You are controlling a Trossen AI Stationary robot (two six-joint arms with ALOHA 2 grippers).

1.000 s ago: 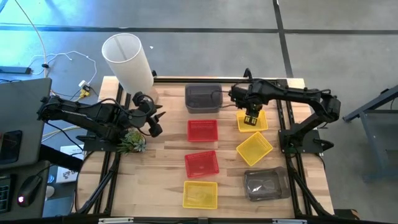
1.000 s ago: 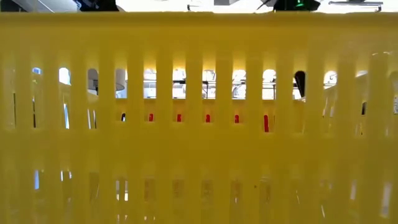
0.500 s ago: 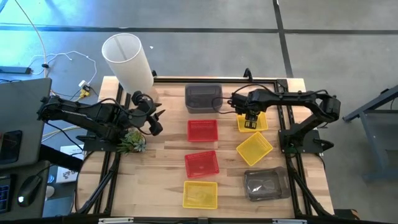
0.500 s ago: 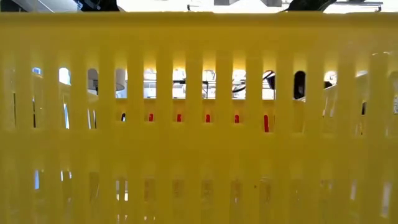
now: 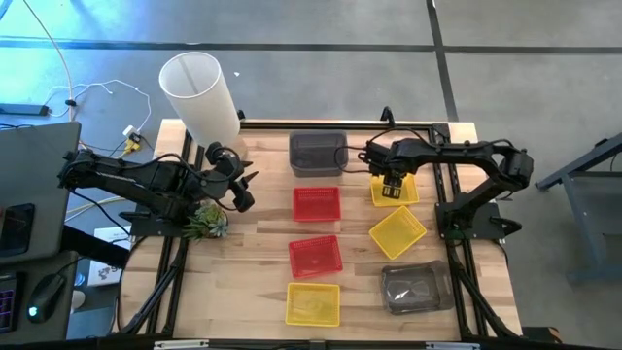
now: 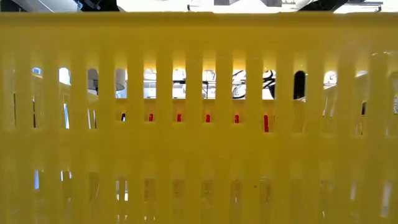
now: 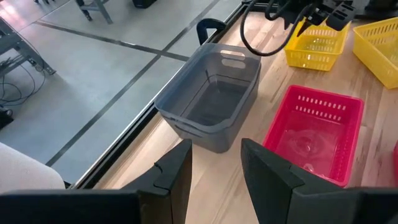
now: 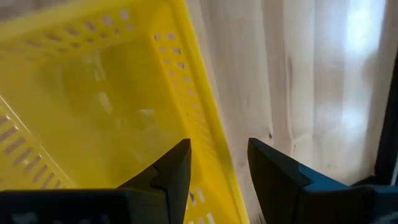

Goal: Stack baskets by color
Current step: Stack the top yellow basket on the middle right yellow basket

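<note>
So, going L to R: your left gripper is idling by the white cylinder, fingers apart and holding nothing, aimed at the grey basket and red basket – prob waiting its turn. Your right gripper is hovering over the far yellow basket, fingers spread astride its wall, gripping nothing; looks like it's lining up over that rim. Remaining baskets are sitting mid-table and near side. Low view is showing only a yellow basket wall, blocking nearly everything behind it.
</note>
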